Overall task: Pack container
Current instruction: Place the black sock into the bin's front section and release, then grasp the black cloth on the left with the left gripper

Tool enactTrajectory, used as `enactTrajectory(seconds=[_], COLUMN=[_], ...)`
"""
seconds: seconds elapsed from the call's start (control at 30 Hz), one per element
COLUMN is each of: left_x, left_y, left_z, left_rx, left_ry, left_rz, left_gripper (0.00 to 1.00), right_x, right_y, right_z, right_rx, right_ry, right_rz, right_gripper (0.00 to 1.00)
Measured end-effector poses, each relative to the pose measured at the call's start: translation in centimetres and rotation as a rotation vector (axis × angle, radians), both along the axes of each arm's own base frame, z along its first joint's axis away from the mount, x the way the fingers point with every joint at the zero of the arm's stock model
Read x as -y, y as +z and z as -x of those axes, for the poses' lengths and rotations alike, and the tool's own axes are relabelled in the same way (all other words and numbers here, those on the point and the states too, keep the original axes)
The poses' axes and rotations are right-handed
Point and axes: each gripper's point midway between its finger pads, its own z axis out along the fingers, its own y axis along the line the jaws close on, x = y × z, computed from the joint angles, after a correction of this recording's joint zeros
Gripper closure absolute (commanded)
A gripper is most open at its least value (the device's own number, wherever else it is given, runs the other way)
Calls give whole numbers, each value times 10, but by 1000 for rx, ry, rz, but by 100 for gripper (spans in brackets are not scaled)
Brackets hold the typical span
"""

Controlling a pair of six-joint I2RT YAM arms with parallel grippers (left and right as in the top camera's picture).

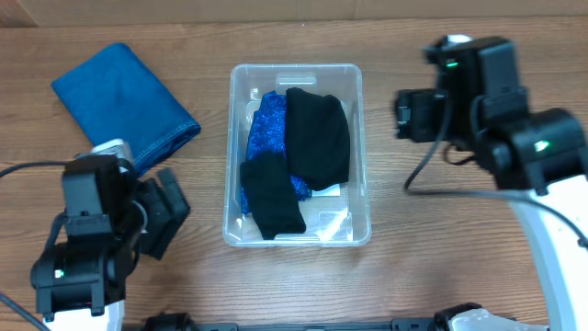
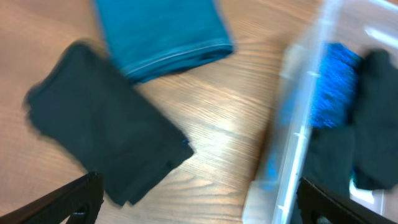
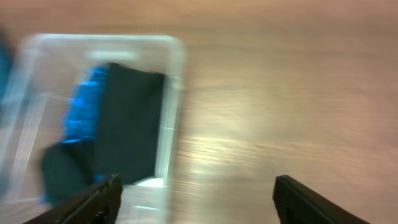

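The clear container (image 1: 360, 138) stands at mid table. Inside lie a sparkly blue cloth (image 1: 269, 129), a large black cloth (image 1: 318, 138) and a smaller black cloth (image 1: 273, 195). A folded teal cloth (image 1: 124, 97) lies on the table to its upper left. The left wrist view shows another black cloth (image 2: 106, 143) on the table beside the teal cloth (image 2: 163, 31), left of the container's wall (image 2: 297, 143). My left gripper (image 2: 199, 208) is open and empty above the table. My right gripper (image 3: 196, 199) is open and empty, just right of the container (image 3: 174, 93).
The table top is wood. The left arm (image 1: 92, 239) sits at the lower left and hides the loose black cloth from overhead. The right arm (image 1: 496, 110) stands at the upper right.
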Motion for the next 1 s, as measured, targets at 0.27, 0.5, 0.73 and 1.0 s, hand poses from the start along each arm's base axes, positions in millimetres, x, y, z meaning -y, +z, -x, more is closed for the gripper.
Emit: enactTrajectory(seconds=[0.27,0.5,0.73,1.0], left_x=[-93,-101,-104,-99], left_y=[-43,-149,-194,-225], left_z=[54,55,20,15], left_rx=[-68,-165,-153,-222], left_ry=[699,715,519,504], left_rz=[216,325,348,422], left_gripper=[0,0,1,0], right_x=[37,33,32,32], right_y=[-30,-43,-43,-43], right_z=[-9,-14,-15,-15], right_rx=[-124,-167,-165,-165], right_ry=[-112,-102,-95,-87], right_rz=[-74,-87,-86,-81], right_gripper=[12,12,11,11])
